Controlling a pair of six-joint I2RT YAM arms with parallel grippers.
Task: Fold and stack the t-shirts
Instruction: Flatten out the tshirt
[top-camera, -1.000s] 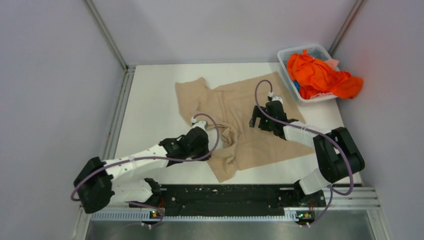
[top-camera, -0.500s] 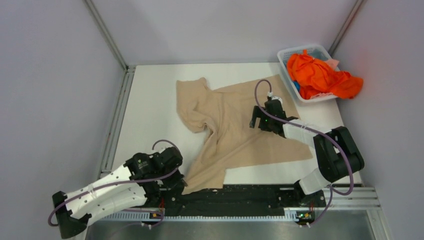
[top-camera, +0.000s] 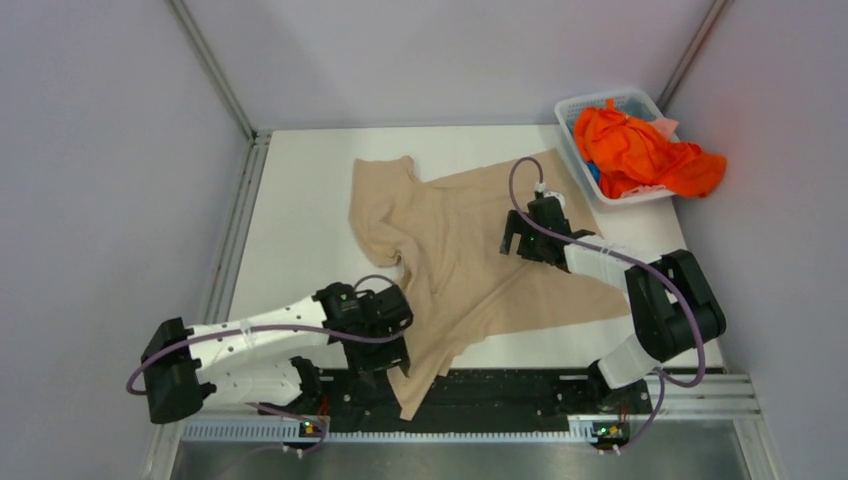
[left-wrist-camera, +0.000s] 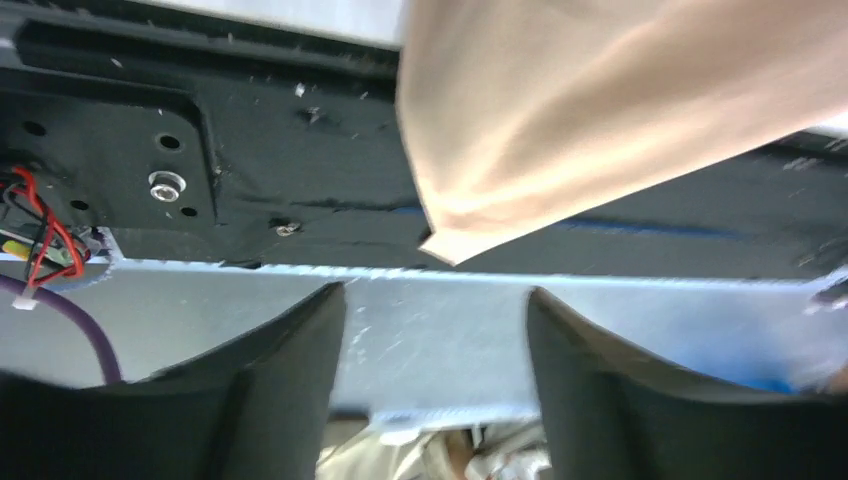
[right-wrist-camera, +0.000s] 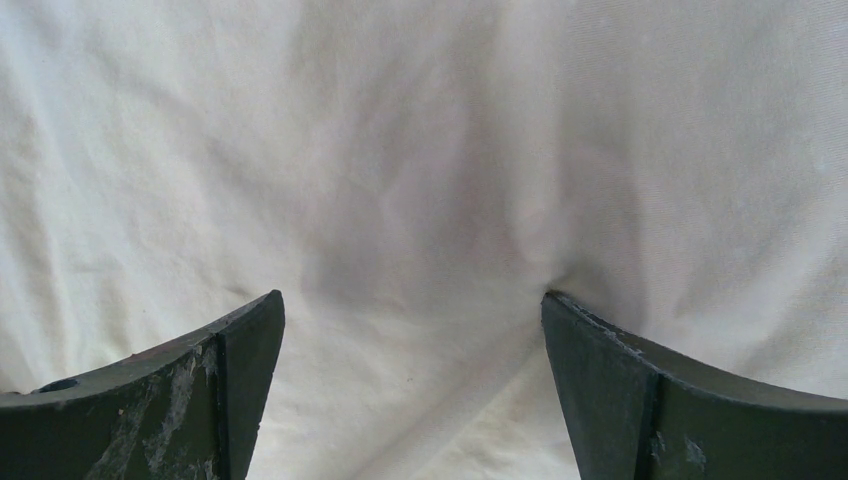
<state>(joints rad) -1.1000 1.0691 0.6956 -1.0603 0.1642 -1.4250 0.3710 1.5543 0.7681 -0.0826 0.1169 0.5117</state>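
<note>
While the left fingers (left-wrist-camera: 290, 385) stand apart with nothing between them, a corner of the beige t-shirt (top-camera: 470, 250) lies just past them, over the near counter (top-camera: 300, 220) edge and on the black rail (top-camera: 500, 395). The right fingers (right-wrist-camera: 200, 400), wide apart, sit over the shirt's middle. Bare counter shows to the left of the shirt. The orange t-shirts (top-camera: 640, 150) fill the basket (top-camera: 585, 98), far right, by the wall (top-camera: 780, 150).

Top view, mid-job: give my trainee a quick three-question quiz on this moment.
1. True or false: the left gripper grips the beige t-shirt.
2. Where are the orange t-shirts? A) heaped in the white basket B) folded in a neat stack C) in the left gripper
3. Which gripper is open over the beige t-shirt's middle?
Key: 1 false: jaws open, empty; 2 A; 3 right gripper.
</note>
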